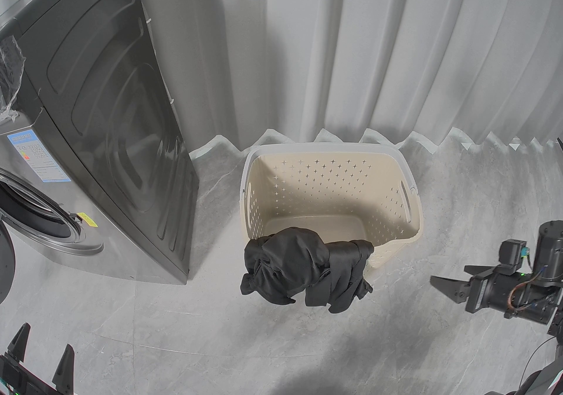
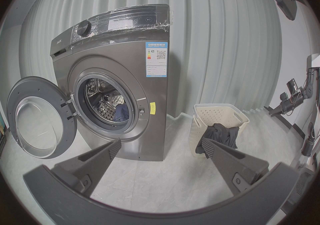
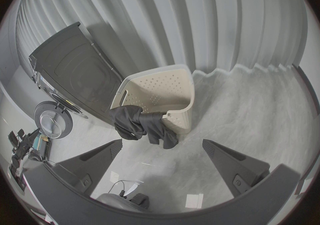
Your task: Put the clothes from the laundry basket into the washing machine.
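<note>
A cream laundry basket (image 1: 404, 164) (image 2: 220, 112) (image 3: 166, 85) stands on the floor in front of the curtain. A dark garment (image 1: 305, 264) (image 2: 218, 134) (image 3: 140, 124) hangs over its near rim, partly outside. The grey washing machine (image 1: 111, 121) (image 2: 133, 78) (image 3: 76, 68) stands to the basket's left, its round door (image 2: 38, 115) (image 3: 53, 124) swung open. Some blue cloth (image 2: 121, 113) lies inside the drum. My left gripper (image 1: 41, 352) (image 2: 161, 144) is open and empty, low at the near left. Off to the basket's right, my right gripper (image 1: 448, 285) (image 3: 161, 144) is held open and empty.
A white pleated curtain (image 1: 363, 33) closes off the back. The grey marbled floor (image 1: 205, 326) lies bare between the grippers, the basket and the machine.
</note>
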Robot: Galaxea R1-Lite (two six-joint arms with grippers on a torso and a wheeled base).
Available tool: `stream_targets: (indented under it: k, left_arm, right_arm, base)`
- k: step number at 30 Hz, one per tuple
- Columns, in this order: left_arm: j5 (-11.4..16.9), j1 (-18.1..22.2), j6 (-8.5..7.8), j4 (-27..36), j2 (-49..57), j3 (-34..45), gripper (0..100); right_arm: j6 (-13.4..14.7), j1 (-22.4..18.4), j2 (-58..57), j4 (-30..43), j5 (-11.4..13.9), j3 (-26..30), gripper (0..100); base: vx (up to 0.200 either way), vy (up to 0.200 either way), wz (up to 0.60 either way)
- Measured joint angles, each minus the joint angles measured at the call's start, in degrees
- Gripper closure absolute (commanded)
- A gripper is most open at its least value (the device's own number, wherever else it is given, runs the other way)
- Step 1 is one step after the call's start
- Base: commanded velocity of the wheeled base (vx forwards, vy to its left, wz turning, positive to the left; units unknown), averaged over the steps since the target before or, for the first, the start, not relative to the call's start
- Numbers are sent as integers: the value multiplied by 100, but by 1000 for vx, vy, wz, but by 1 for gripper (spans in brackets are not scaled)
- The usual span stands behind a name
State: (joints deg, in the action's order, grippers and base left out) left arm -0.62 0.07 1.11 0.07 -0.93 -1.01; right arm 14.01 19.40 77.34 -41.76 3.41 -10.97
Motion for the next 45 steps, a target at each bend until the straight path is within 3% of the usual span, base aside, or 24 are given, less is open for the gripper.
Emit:
stream_targets:
  k: [4,11,17,25,33,45]
  left_arm:
    - [11,0,6,0,0,0,0]
    - [18,2,20,2,0,0,0]
    - [20,-2,20,2,0,0,0]
    - [20,0,20,2,0,0,0]
    - [18,2,17,2,0,0,0]
    - [13,-2,23,2,0,0,0]
  right_arm:
    - [372,592,675,-222,-355,-193,0]
    - [794,1161,1608,-315,-786,-733,0]
    - [1308,1597,2167,-301,-957,-1253,0]
    - [1380,1743,2861,-347,-1178,-1552,0]
    - [1354,1775,3677,-945,-1228,-1880,0]
    - [1309,1646,4808,-1079,-1356,-2988,0]
  base:
    - [0,0,0]
    - [0,0,0]
    - [0,0,0]
    - [0,0,0]
    - [0,0,0]
    - [0,0,0]
